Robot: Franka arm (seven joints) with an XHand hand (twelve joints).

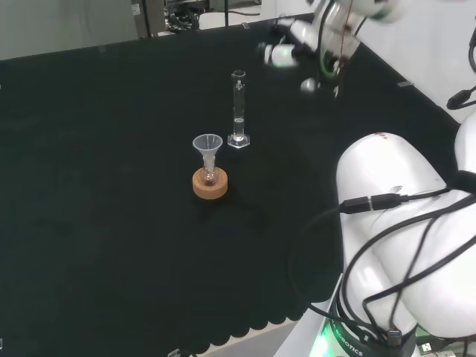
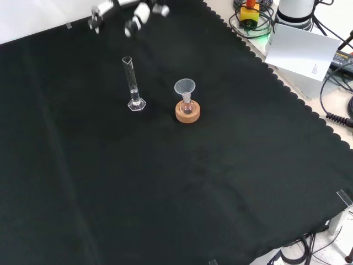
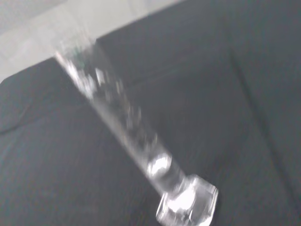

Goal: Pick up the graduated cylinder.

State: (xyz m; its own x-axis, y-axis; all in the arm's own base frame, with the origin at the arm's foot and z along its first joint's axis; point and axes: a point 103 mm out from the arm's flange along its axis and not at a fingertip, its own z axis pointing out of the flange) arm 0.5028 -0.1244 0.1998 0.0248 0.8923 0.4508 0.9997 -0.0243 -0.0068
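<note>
A clear graduated cylinder (image 1: 238,108) stands upright on its hexagonal foot on the black cloth; in the front view the cylinder (image 2: 132,83) is left of centre. The wrist view has the cylinder (image 3: 127,127) close and blurred, running slantwise across the picture. The black and white hand (image 1: 297,46) hovers in the air to the right of the cylinder and above it in the head view, apart from it. In the front view the hand (image 2: 132,14) is at the top edge, beyond the cylinder. Its fingers look spread and hold nothing.
A small flask with a clear funnel (image 1: 208,149) in its neck sits on a cork ring (image 1: 210,184) just in front of the cylinder in the head view; in the front view the cork ring (image 2: 187,112) lies to its right. The arm's white links (image 1: 401,223) fill the head view's right.
</note>
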